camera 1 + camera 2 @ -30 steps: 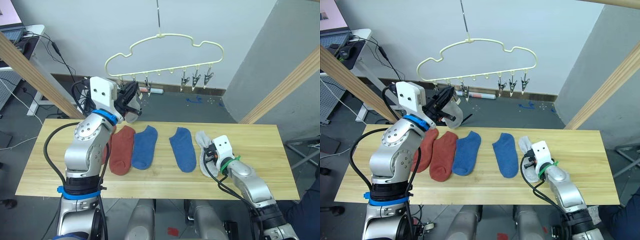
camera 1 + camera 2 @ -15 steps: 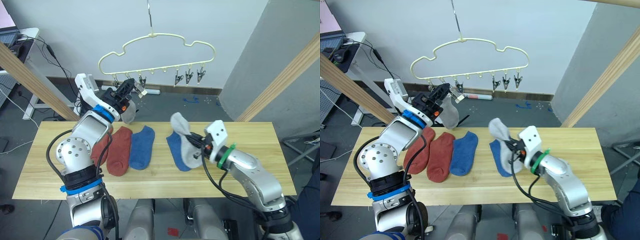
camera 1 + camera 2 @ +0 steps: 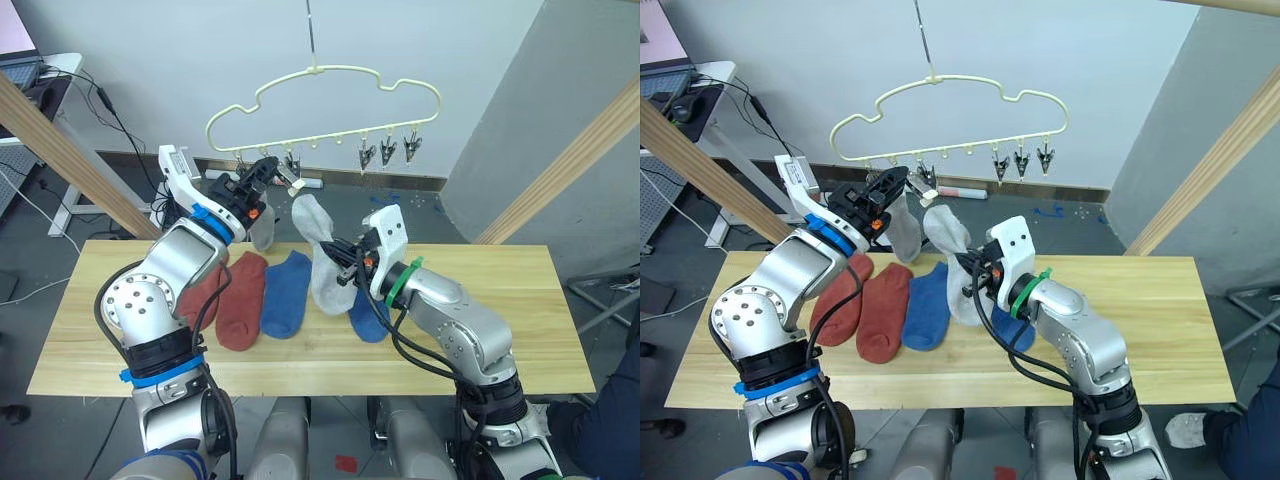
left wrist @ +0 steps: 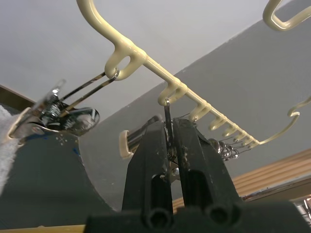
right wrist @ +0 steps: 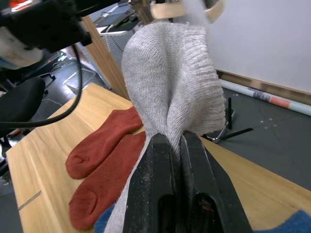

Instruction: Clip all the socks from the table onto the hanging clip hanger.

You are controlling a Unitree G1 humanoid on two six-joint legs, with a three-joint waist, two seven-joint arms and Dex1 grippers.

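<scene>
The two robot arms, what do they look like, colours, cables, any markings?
Both arms have rounded silver-grey metal shells, white box-shaped wrist housings and loose black cables. The left arm wears blue rings, with an orange accent by its black two-fingered left gripper. The right arm carries a green band behind its black right gripper.

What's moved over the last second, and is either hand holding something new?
The right hand took hold of a grey sock off the table, lifted it and carried it left, up toward the clip hanger. The left hand rose to the hanger's clips and is shut on one clip. A second grey sock already hangs there. The red and blue socks stayed put.
</scene>
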